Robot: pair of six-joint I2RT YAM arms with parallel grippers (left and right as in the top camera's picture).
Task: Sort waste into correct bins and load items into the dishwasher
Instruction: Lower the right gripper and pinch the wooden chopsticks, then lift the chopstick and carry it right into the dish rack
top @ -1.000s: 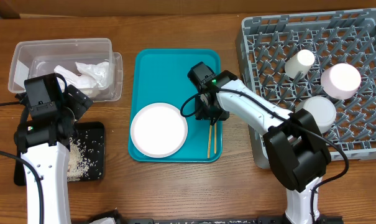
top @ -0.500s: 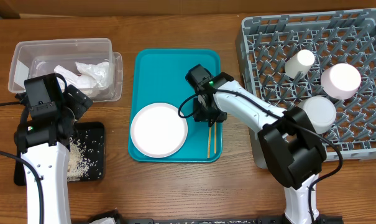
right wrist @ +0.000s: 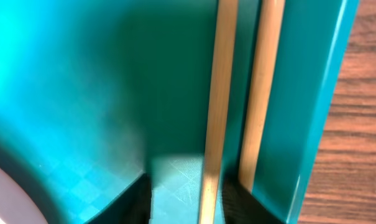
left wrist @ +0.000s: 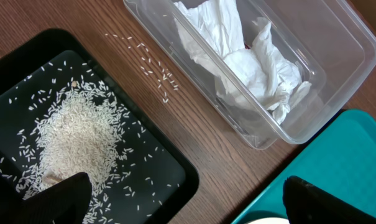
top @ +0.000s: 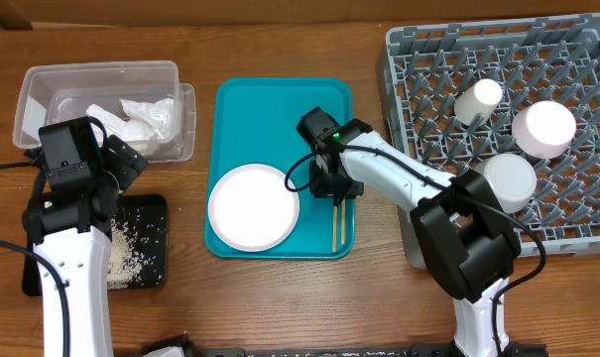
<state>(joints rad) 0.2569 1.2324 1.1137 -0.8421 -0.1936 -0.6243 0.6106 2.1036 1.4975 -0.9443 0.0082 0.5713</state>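
**Down at the chopsticks [top: 333, 220]: right hand [right wrist: 188, 200] low, left hand [left wrist: 188, 202] spread wide**

The two wooden chopsticks lie side by side along the right edge of the teal tray [top: 270, 99], close against its raised rim. The right hand sits right over their upper end. From its own camera, its dark fingertips [right wrist: 138, 198] stand partly apart, with one stick between them (there's a visible gap on one side, so it isn't pinched). The second stick lies just outside, against the rim.

A round white plate [top: 253, 207] rests on the same tray, at its lower left, apart from the sticks.

Over on the left, the left hand hangs above the surface with its fingers spread as wide as they go, holding nothing. Below it are the corner of a black tray [left wrist: 175, 163] heaped with rice [left wrist: 79, 134] and a clear tub [top: 101, 71] holding crumpled white napkins [left wrist: 240, 59]. A few stray grains [left wrist: 151, 62] lie on the wood between the two.

The grey rack [top: 409, 59] stands at the far right. It carries a small white cup [top: 478, 97], a pinkish bowl [top: 543, 127] and a paler bowl [top: 508, 178].
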